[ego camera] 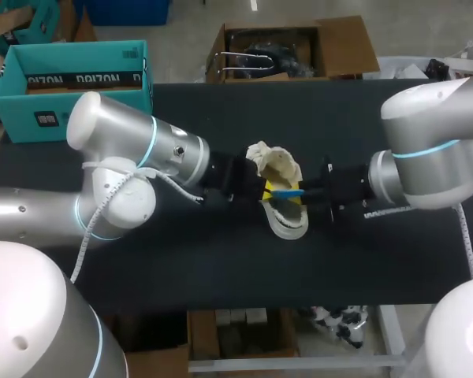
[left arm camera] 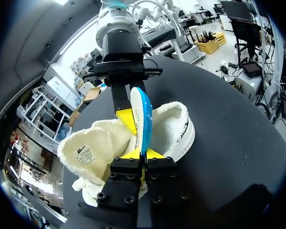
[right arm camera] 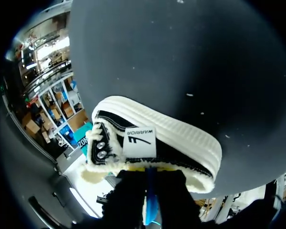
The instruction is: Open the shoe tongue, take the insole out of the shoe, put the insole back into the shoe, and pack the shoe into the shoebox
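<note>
At table [ego camera: 221, 268] centre: shoe [ego camera: 280, 165], opening turned toward the left arm, tongue splayed out. Blue insole [ego camera: 288, 191] stands on edge across the opening. Left gripper [ego camera: 266, 191] is closed on 1 end, 2 yellow tips against its faces. Right gripper [ego camera: 306, 191] pinches the opposite end. Teal shoebox [ego camera: 71, 83] sits open at the far left corner, well apart.

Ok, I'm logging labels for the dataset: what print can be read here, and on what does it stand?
White tag on the shoe's black side: a brand word over a slanted mark, left unquoted.
Label on the tongue: too small to read.
Teal shoebox: white lettering along its rim, ending in "ZON"; sticker on its wall, unreadable.
</note>
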